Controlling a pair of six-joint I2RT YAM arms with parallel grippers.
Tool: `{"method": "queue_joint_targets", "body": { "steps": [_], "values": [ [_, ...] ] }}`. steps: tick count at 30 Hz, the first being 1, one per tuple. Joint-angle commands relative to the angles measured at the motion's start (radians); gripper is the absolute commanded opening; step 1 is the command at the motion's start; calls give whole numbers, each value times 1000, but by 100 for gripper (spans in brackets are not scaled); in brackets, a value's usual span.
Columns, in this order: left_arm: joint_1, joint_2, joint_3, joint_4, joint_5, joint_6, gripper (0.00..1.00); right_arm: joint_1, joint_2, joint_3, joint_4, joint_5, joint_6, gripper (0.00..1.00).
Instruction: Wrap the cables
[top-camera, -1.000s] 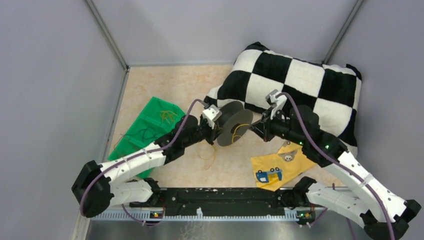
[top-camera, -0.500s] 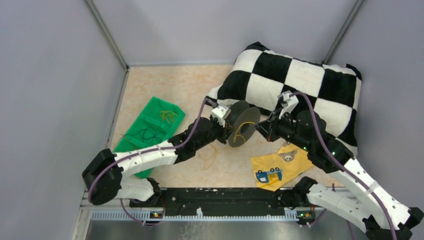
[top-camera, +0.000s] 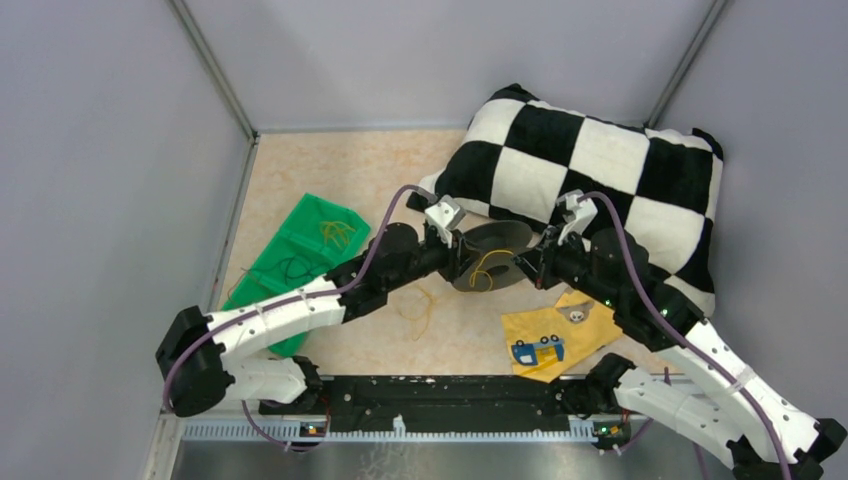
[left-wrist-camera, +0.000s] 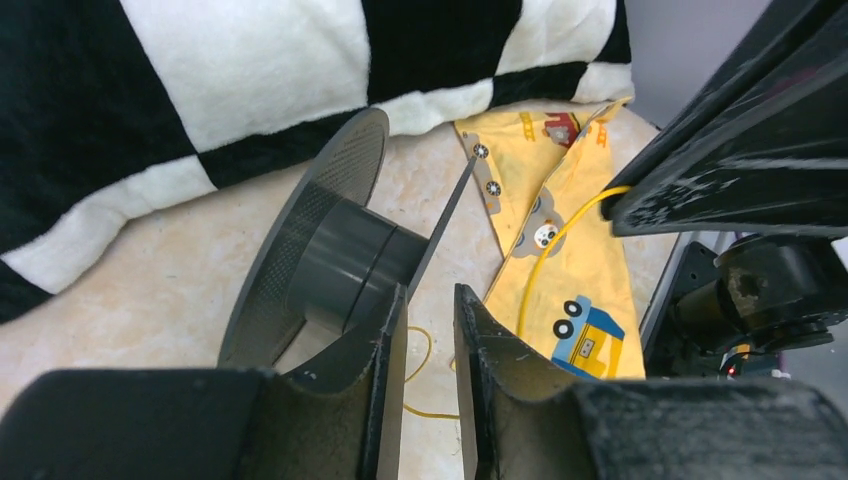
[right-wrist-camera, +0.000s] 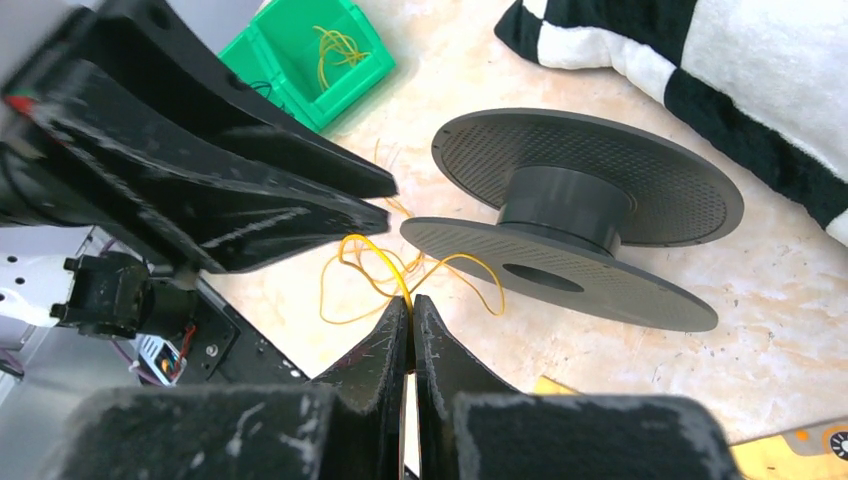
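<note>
Right fingers (right-wrist-camera: 380, 345) pressed together, pinching yellow cable (right-wrist-camera: 385, 265); left fingers (left-wrist-camera: 385, 350) slightly spread, gripping nothing, just beside tilted black spool (left-wrist-camera: 340, 250)

Spool (top-camera: 490, 257) in middle of table (top-camera: 340, 170); left gripper (left-wrist-camera: 430, 325) and right gripper (right-wrist-camera: 410, 315) crowd it from both sides, no passage between. Thin wire (right-wrist-camera: 380, 265) loops from pinched tips of right gripper across gap in front of spool. Pillow (top-camera: 600, 180) blocks far right, just behind spool. Left side taken by green tray (top-camera: 300, 255). Near right: yellow cloth (top-camera: 550, 335), flat. Free room: far left strip between tray and pillow; bare patch near middle, between tray and cloth, one loose wire loop on it.
</note>
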Motion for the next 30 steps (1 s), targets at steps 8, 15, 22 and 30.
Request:
{"method": "queue_joint_targets", "body": {
  "steps": [8, 15, 22, 30],
  "values": [
    [-3, -107, 59, -79, -32, 219, 53, -3, -1, -65, 45, 64, -14, 0],
    [-3, -92, 70, -103, 44, 245, 64, -3, 20, -21, -7, 117, -116, 0],
    [-5, 7, 115, -70, 221, 348, 77, -3, 32, 10, -23, 119, -162, 0],
    [-3, 109, 187, -103, 259, 418, 76, -3, 36, 19, -20, 95, -158, 0]
  ]
}}
